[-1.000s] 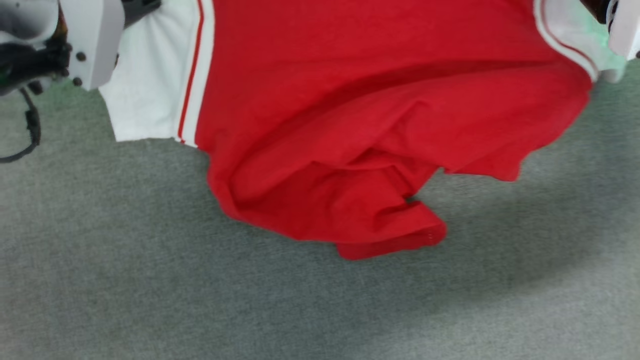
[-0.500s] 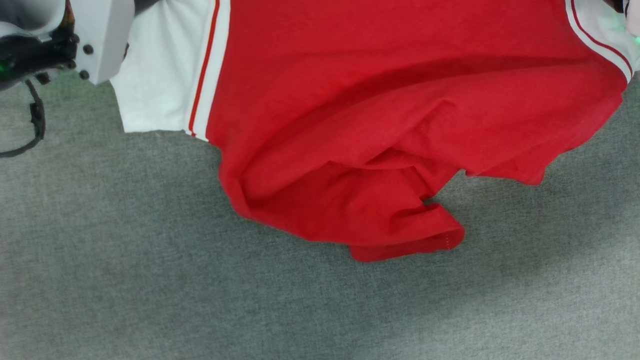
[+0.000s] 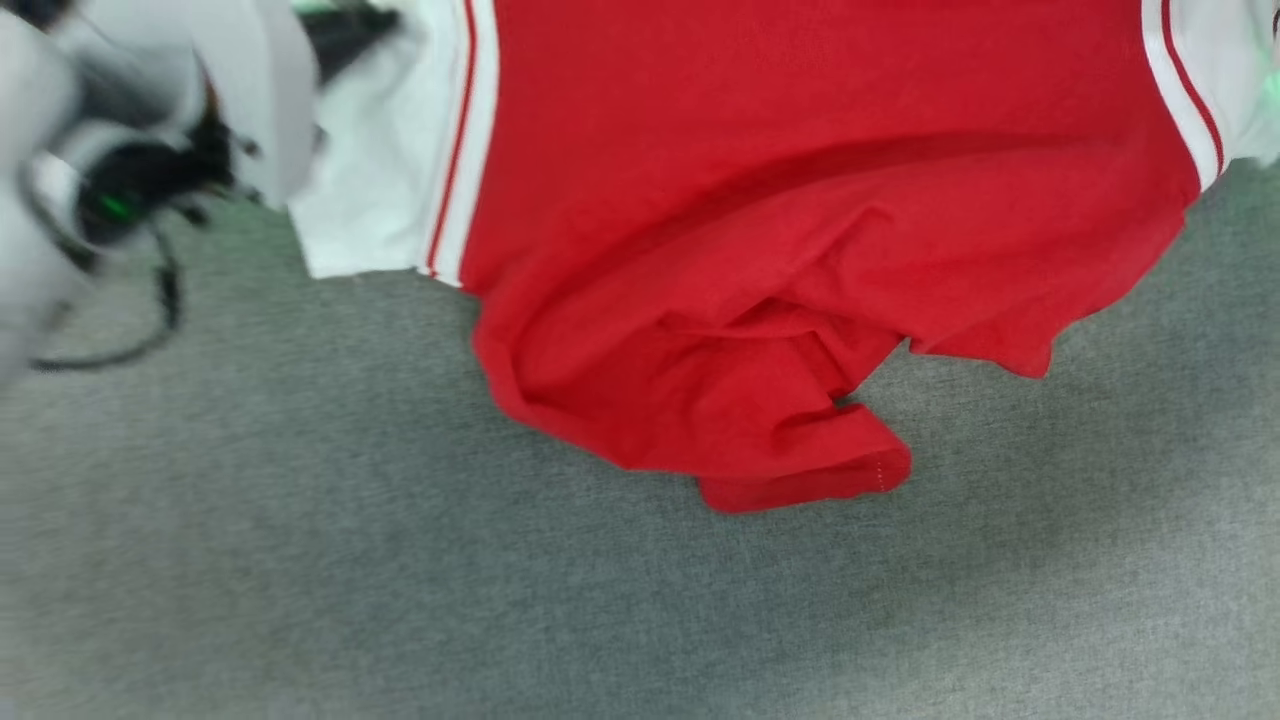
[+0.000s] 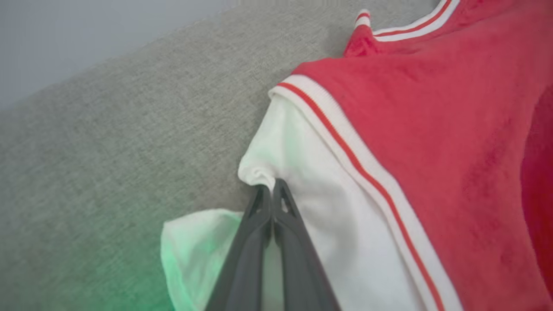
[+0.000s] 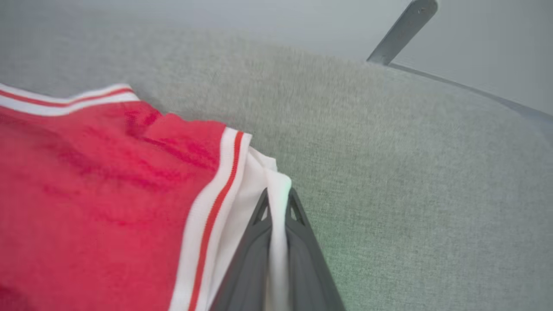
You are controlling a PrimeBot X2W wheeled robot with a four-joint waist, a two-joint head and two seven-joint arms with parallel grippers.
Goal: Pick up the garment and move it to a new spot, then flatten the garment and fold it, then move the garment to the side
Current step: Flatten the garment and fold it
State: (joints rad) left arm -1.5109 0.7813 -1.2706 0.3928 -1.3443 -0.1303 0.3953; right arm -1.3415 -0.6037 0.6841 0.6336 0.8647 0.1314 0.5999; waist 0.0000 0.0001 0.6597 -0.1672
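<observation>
Grey woven surface; slanted metal bar beyond.

garment on surface, left pincer at its left end, right pincer at right end

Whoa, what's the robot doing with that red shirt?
It's holding the red shirt by both sleeves. The left jaws are shut on the edge of one white sleeve, and the right jaws are pinched shut on the other white sleeve. The shirt is stretched between the two arms on the grey surface. Its bottom part lies in a crumpled bunch, so it isn't flat or folded yet.
</observation>
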